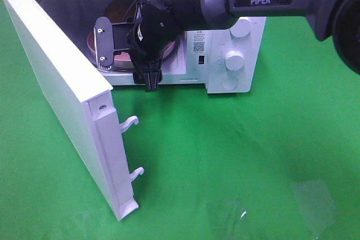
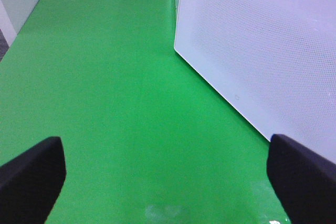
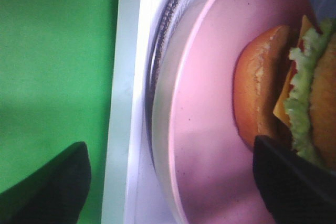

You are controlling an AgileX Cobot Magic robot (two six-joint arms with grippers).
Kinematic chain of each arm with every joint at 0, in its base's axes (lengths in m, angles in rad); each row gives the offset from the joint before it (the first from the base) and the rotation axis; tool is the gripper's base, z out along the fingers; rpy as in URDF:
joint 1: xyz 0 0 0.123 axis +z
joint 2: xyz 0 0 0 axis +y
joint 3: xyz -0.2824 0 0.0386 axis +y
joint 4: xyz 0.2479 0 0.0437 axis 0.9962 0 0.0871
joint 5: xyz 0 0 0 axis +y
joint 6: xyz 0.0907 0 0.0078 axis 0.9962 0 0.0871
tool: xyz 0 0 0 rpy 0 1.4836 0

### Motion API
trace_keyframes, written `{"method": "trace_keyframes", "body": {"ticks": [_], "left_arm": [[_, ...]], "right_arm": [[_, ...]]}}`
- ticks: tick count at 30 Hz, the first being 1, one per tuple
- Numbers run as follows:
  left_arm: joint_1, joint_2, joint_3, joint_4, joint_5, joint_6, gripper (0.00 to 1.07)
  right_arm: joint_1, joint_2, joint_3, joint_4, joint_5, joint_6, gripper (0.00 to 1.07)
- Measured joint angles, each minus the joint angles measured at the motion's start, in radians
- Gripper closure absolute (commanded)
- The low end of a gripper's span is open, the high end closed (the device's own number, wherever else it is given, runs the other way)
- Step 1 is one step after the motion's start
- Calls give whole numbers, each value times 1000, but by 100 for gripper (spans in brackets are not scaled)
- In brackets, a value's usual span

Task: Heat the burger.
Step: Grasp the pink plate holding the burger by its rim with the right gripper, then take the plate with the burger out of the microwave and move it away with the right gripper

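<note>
While the right gripper spreads its jaws wide, apparently clamping nothing, the burger sits on its pink plate inside the microwave. Loading looks done; shutting the door and starting are left. The left gripper, equally wide, hovers over open green cloth beside that door.

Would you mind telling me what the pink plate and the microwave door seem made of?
Pink plate: probably glazed ceramic or melamine, smooth with a soft sheen. Microwave door: white painted metal or plastic, matte; its window shows fine perforated mesh.
</note>
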State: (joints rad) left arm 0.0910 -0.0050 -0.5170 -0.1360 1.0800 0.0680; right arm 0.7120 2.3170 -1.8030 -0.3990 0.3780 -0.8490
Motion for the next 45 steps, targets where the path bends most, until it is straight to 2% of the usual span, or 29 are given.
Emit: {"method": "trace_keyframes", "body": {"ticks": [17,24,25,26,27,28,29,30,32,33,34,35,36,37,38,45], "left_arm": [[0,0,0,6,0,0,8],[0,0,0,6,0,0,8],[0,0,0,6,0,0,8],[0,0,0,6,0,0,8],[0,0,0,6,0,0,8],[0,0,0,6,0,0,8],[0,0,0,6,0,0,8],[0,0,0,6,0,0,8],[0,0,0,6,0,0,8],[0,0,0,6,0,0,8],[0,0,0,6,0,0,8],[0,0,0,6,0,0,8],[0,0,0,6,0,0,8],[0,0,0,6,0,0,8],[0,0,0,6,0,0,8],[0,0,0,6,0,0,8]], "right_arm": [[0,84,-22,40,-62,-10,30],[0,92,-22,69,-85,-34,36],[0,92,-24,80,-87,-35,40],[0,92,-24,80,-87,-35,40],[0,92,-25,88,-87,-36,47],[0,92,-25,88,-87,-36,47],[0,92,-26,90,-87,-36,56],[0,92,-26,90,-87,-36,56],[0,92,-26,91,-90,-36,70],[0,92,-26,91,-90,-36,70],[0,92,-26,92,-95,-36,79],[0,92,-26,92,-95,-36,79],[0,92,-29,92,-105,-36,89],[0,92,-29,92,-105,-36,89],[0,92,-32,93,-112,-36,99],[0,91,-34,121,-103,-57,107]]}}
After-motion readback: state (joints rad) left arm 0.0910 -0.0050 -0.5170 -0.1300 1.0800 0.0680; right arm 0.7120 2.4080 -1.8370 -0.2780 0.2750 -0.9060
